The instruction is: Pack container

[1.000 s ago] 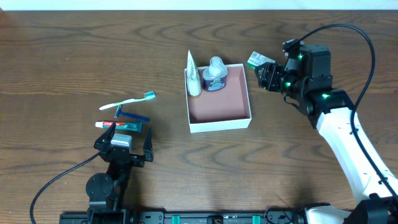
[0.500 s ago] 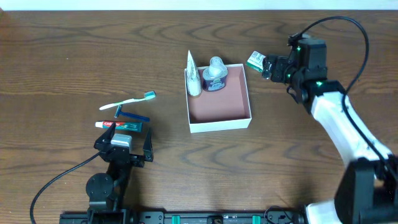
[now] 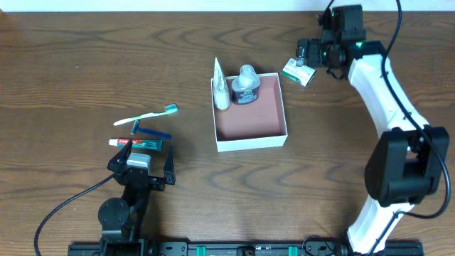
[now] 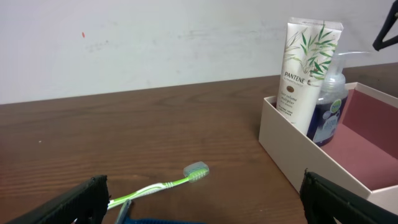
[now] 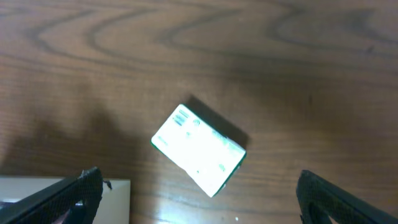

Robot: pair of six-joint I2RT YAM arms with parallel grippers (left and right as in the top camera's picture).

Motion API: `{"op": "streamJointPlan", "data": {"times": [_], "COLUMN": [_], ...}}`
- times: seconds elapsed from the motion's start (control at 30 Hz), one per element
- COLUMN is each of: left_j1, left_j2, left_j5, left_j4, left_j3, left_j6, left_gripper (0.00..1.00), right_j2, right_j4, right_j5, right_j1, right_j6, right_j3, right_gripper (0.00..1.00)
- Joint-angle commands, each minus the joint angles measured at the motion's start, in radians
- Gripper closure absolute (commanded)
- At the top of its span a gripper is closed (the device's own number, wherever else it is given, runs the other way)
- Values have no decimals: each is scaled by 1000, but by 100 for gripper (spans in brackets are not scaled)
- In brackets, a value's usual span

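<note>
Dark wood table (image 3: 85, 57). The right gripper (image 3: 311, 55) is hovering wide open, holding nothing, over the small green-white box (image 5: 199, 149), which is lying just off the far right corner of the white container (image 3: 250, 142). The tube (image 3: 221, 89) and pump bottle (image 3: 246, 84) are sitting inside (early days). The toothbrush (image 3: 146, 115), razor (image 3: 153, 133) and toothpaste (image 3: 136, 144) are waiting out left by the left gripper (image 3: 142, 169), which is also gaping.

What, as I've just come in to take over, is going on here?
The right gripper hovers open above a small white-and-green box, beside the white cardboard container with a pink inside. That container holds a white Pantene tube and a blue pump bottle. The left gripper sits open and empty near a green toothbrush, a blue razor and a toothpaste tube, none packed yet.
</note>
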Motion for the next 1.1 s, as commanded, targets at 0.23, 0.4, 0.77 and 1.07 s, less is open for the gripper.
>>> {"op": "streamJointPlan", "data": {"times": [0.23, 0.4, 0.77, 1.07], "left_j1": [-3, -3, -3, -3], "left_j2": [-1, -1, -1, -1], "left_j5": [2, 2, 2, 2], "left_j4": [-30, -30, -30, -30], "left_j3": [-21, -21, -21, -21], "left_j6": [9, 9, 9, 9], "left_gripper": [2, 2, 2, 2], "right_j2": [156, 157, 215, 280], "right_j4": [-275, -285, -192, -187], "right_j5": [-63, -120, -40, -55], "right_j1": [-24, -23, -24, -15], "right_j6": [-44, -52, -289, -375], "right_j3": [241, 249, 249, 249], "right_gripper": [1, 1, 1, 1]}}
